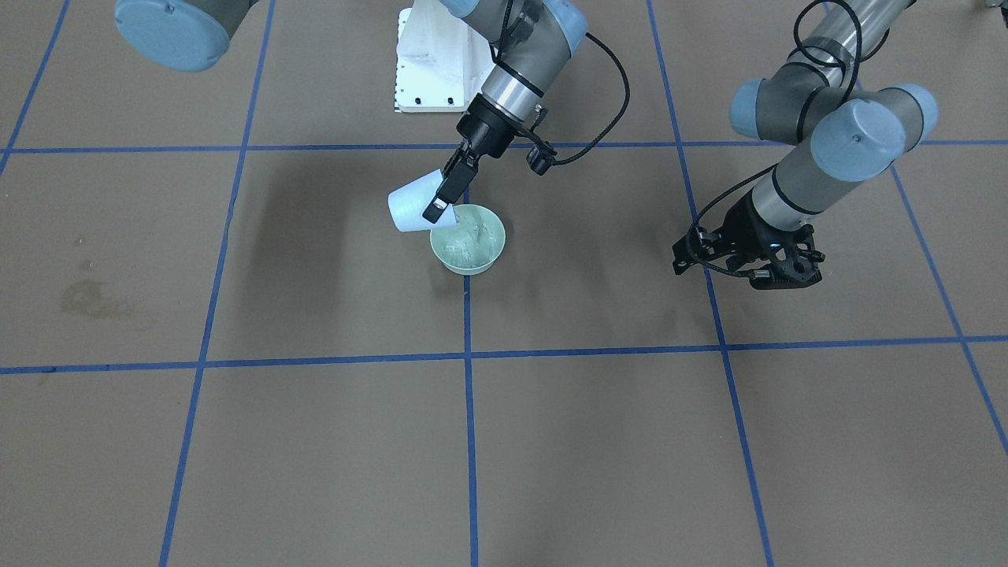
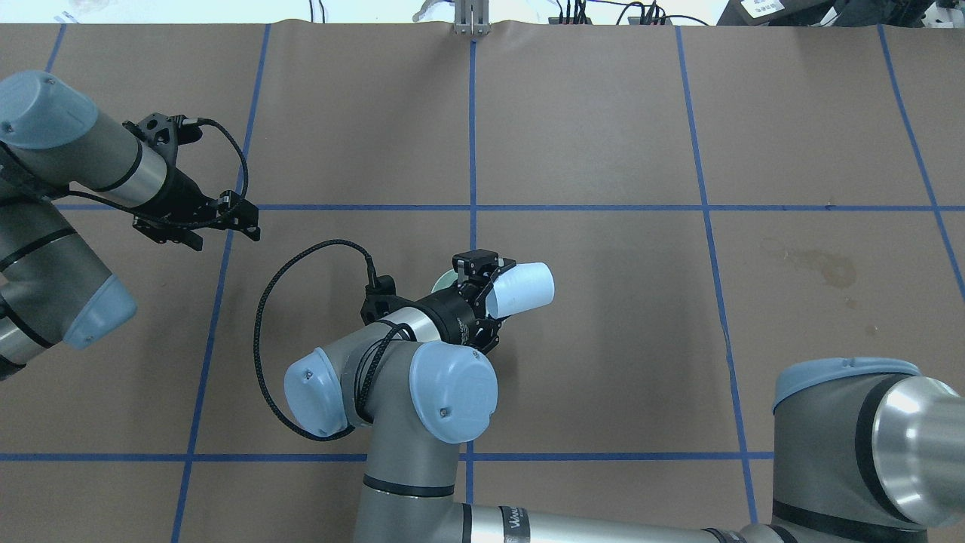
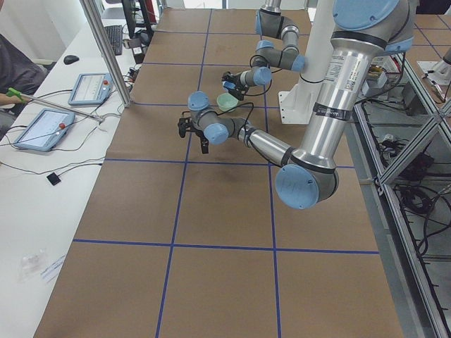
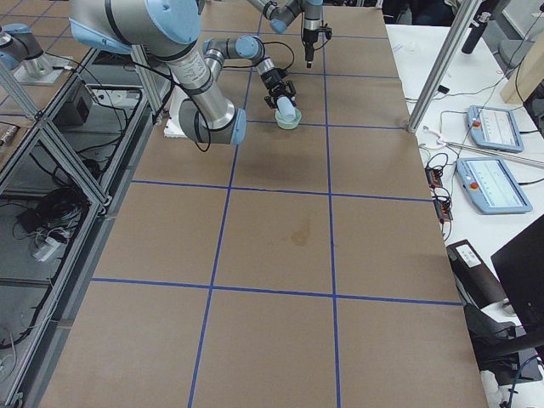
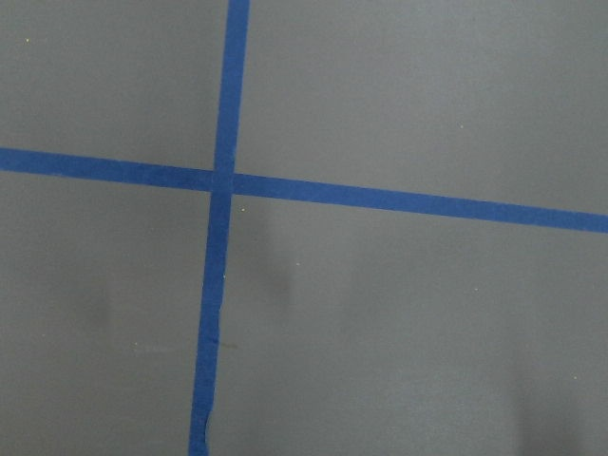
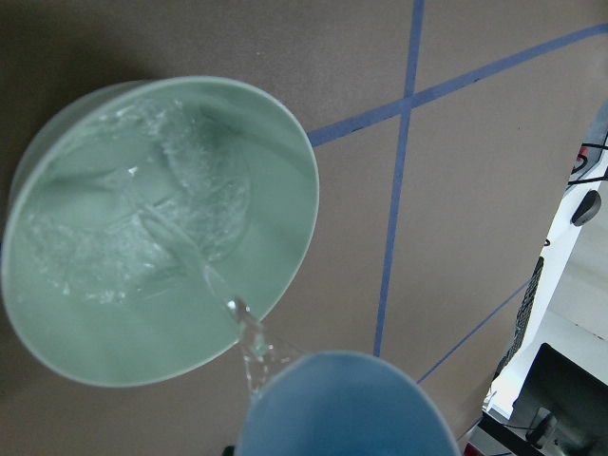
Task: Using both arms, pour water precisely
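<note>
Right wrist-mounted view: water (image 6: 171, 237) streams from the blue cup (image 6: 342, 408) into the green bowl (image 6: 285, 218).
The thin stream crosses just inside the bowl's lower rim, so a slight shift or steeper tilt could, I judge, spill onto the worktop (image 6: 475, 237). Exterior front-facing view, centre: right arm's fingers (image 1: 438, 206) clamp the tilted cup; at right, left arm's fingers (image 1: 776, 276) hang empty, spread unclear.
</note>
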